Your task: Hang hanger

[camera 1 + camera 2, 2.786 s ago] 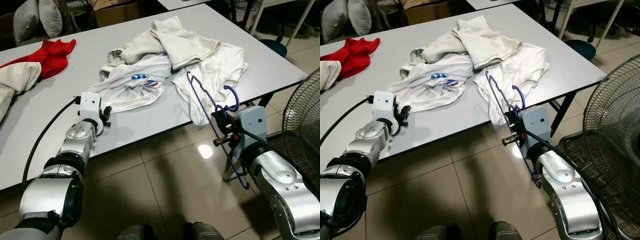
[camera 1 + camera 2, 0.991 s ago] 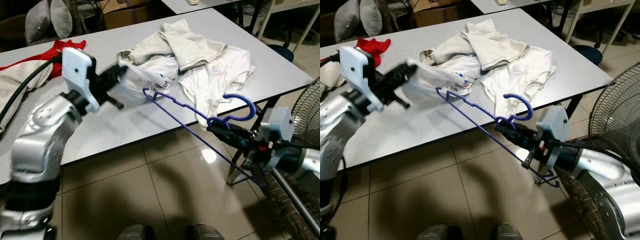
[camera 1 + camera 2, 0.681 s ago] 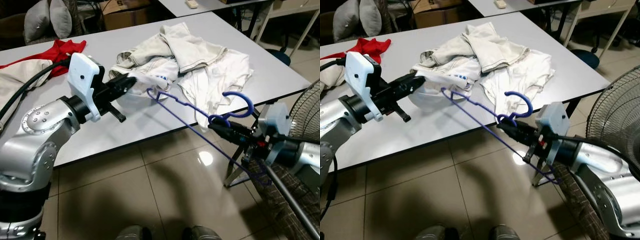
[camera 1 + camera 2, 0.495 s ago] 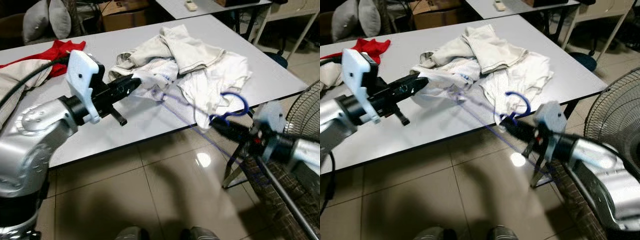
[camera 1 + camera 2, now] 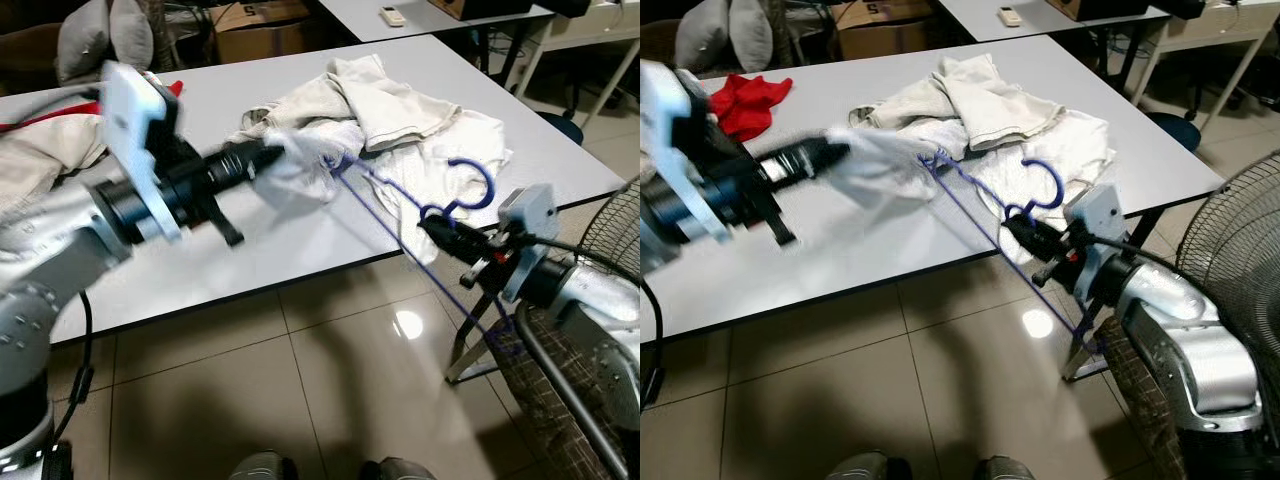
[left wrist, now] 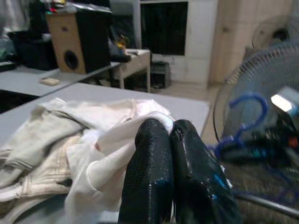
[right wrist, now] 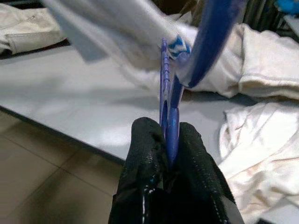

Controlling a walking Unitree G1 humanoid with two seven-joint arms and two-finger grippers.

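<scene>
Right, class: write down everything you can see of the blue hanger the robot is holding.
The thin blue plastic hanger has a curved hook at one end and a slim triangular frame with small notches along its upper bar. The right gripper, jaws shut, pinches it just below the hook, which rises above the jaws. The frame slants across the grey table's front edge: one corner pokes into the white shirt that the left gripper holds up, while the other hangs low over the tiled floor.

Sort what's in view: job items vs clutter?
In play: blue hanger clamped in right gripper; white shirt pinched by left gripper.

Lying about: cream garment, red cloth, fan, remote, pillows.
</scene>
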